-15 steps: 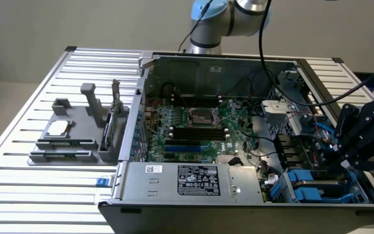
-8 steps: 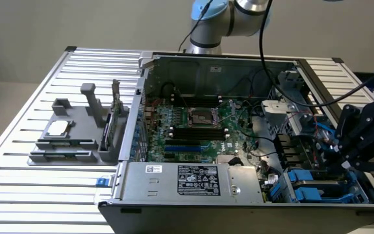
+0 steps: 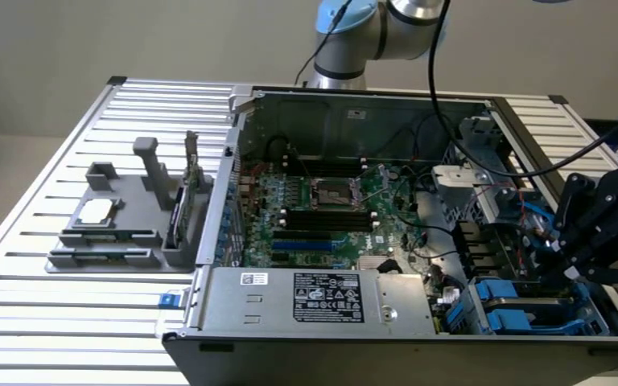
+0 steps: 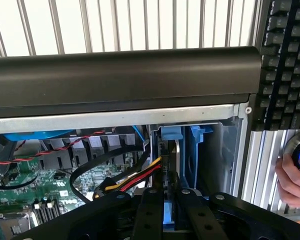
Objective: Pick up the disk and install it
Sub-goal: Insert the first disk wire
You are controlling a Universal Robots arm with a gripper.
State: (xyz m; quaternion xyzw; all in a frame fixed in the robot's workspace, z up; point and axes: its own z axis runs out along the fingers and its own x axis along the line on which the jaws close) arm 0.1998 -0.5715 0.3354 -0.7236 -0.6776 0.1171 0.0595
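Nearest the wrist camera, the gripper (image 4: 170, 220) is seen with its two black fingers (image 4: 149, 220) drawn narrow about the edge of the disk (image 4: 173, 165), which is held on edge in its blue frame, partly entered into the blue drive bay (image 4: 196, 150) at the corner of the computer case (image 3: 287, 338). Red, yellow and black cables (image 4: 135, 177) lie just beside the disk, and a person's hand (image 4: 292, 175) rests outside the case by a keyboard (image 4: 285, 60). The disk is judged rigid, fairly heavy and shock-sensitive, its metal faces slippery; it is best gripped across the framed edges, clear of the label.
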